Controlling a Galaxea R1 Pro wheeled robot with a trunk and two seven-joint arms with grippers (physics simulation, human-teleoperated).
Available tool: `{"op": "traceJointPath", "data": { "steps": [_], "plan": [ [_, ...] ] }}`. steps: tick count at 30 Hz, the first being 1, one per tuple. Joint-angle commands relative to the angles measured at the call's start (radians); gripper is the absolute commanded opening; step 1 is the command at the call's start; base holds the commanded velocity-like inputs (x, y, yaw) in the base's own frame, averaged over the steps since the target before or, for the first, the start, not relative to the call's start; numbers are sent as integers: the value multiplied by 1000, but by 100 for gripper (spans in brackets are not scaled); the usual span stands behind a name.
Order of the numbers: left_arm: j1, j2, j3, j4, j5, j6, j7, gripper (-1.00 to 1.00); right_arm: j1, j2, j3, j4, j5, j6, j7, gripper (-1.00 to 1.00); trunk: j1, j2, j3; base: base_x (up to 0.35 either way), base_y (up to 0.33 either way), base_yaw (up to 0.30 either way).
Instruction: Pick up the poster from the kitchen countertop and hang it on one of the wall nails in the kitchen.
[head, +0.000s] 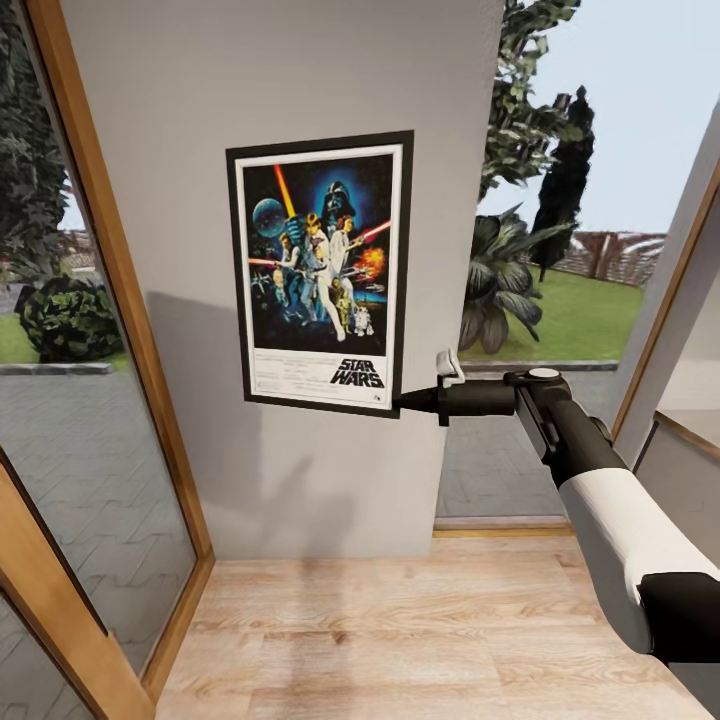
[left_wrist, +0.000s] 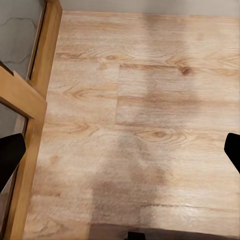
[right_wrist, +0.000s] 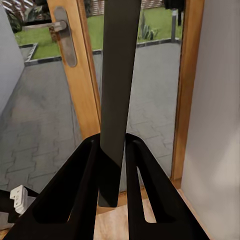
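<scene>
Glass panes in a light wooden frame (head: 120, 270) stand at the left. One poster (head: 320, 272), a flat portrait rectangle with black frame and white border, lies flat against the plain grey wall (head: 180, 120). One right gripper (head: 402, 402) reaches in from the right on a level, outstretched arm, its black fingers (right_wrist: 85, 200) clamped on the poster's lower right edge. Left gripper (left_wrist: 120, 155) hangs fingers apart over the pale wood-plank floor (left_wrist: 150, 100).

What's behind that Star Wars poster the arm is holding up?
A plain grey wall shows around the poster. Whatever lies directly behind it, any nail included, is covered.
</scene>
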Motion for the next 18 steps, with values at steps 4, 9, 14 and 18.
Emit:
{"op": "traceJointPath", "data": {
  "steps": [4,9,14,18],
  "plan": [
    [1,0,3,-2,-2,5,-7,100,0,-1,2,-2,-2,12,3,-100,0,-1,-1,0,0,0],
    [0,1,3,-2,-2,5,-7,100,0,-1,2,-2,-2,12,4,-100,0,-1,-1,0,0,0],
    [0,1,3,-3,-2,4,-7,100,0,-1,2,-2,-2,12,4,-100,0,-1,-1,0,0,0],
    [1,1,3,-3,-2,4,-7,100,0,-1,2,-1,-2,13,5,-100,0,-1,-1,0,0,0]
  ]
}}
